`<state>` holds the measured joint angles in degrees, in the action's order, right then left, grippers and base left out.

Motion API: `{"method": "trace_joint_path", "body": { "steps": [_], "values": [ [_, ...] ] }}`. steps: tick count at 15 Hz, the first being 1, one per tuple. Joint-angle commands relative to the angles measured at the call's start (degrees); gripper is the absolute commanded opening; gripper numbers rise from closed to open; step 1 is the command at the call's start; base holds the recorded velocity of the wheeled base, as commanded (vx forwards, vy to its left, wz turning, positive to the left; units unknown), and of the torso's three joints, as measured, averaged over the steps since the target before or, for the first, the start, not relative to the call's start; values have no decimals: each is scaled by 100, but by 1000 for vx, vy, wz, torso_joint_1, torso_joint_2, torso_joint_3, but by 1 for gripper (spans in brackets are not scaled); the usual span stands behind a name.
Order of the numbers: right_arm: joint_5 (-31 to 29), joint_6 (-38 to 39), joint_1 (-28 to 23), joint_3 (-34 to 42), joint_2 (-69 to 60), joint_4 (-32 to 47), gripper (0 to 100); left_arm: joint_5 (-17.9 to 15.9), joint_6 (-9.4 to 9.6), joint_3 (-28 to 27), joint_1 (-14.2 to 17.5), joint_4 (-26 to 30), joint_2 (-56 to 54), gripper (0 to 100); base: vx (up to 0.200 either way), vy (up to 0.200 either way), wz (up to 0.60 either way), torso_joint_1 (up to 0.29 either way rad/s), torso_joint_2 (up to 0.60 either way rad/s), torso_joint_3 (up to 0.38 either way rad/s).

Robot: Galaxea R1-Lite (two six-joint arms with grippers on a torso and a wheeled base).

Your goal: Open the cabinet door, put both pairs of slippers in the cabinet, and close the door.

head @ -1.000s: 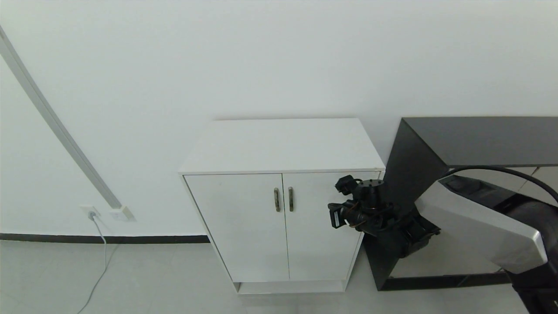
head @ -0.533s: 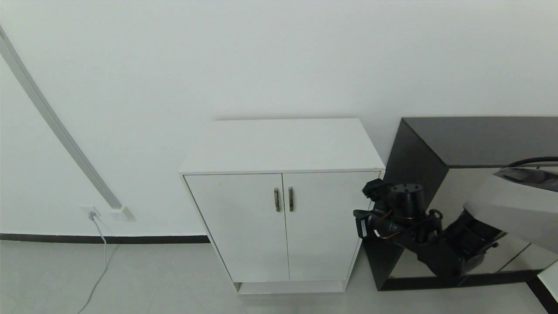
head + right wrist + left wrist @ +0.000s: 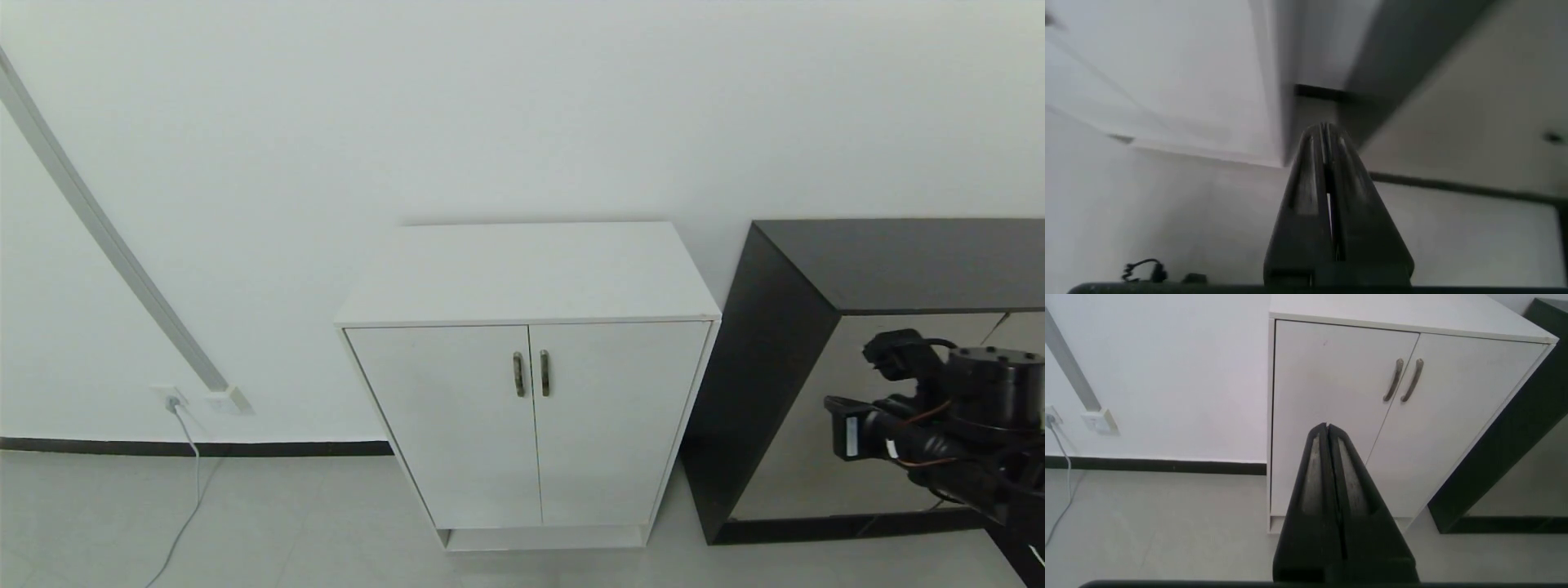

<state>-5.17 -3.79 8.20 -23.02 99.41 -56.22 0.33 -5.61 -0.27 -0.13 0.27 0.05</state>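
The white cabinet (image 3: 526,273) stands on the grey floor (image 3: 286,531) against the white wall (image 3: 490,106), just toward 6 o'clock from the middle of the head view. Its left door (image 3: 449,425) and right door (image 3: 608,416) are both closed and flush. Their two slim metal handles (image 3: 518,374) stand upright side by side at the centre seam, in the doors' upper part. A shallow open recess (image 3: 543,537) runs under the doors at the foot.

At 3 o'clock, just beside the cabinet, we see a black unit (image 3: 898,261) with a glossy, reflecting front. The right arm (image 3: 963,425) hangs before that front, at about 4 o'clock from the cabinet and well apart from the doors.

We see the left end effector (image 3: 1327,429) with its fingers pressed together, holding nothing, aimed at the cabinet's lower front but apart from it. The right end effector (image 3: 1325,131) is likewise narrow, with only a thin slit between its fingers, and grips nothing. Beyond it the view is blurred.

At 9 o'clock from the cabinet, a wall socket (image 3: 170,398) sits low on the wall. A grey cable (image 3: 192,490) drops from it to the floor. A pale conduit (image 3: 98,220) slants up toward 10 o'clock, and a dark baseboard (image 3: 196,447) lines the wall's foot.
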Motion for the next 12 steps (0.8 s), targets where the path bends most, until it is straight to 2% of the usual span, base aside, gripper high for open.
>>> {"method": "trace_joint_path", "body": {
  "steps": [1,5,9,12],
  "values": [
    [-2,-219,-618,711,-1029,-3,0,2,-2,0,5,0,4,0,0,0,0,0,0,0],
    [51,-236,-618,1423,-1908,6,0,11,-2,0,5,0,4,0,0,0,0,0,0,0],
    [183,-227,-522,2108,-2225,-11,0,2,-2,0,5,-9,4,0,0,0,0,0,0,0],
    [376,-175,-522,2302,-2444,147,0,2,-2,0,-4,0,4,0,0,0,0,0,0,0]
  ]
}}
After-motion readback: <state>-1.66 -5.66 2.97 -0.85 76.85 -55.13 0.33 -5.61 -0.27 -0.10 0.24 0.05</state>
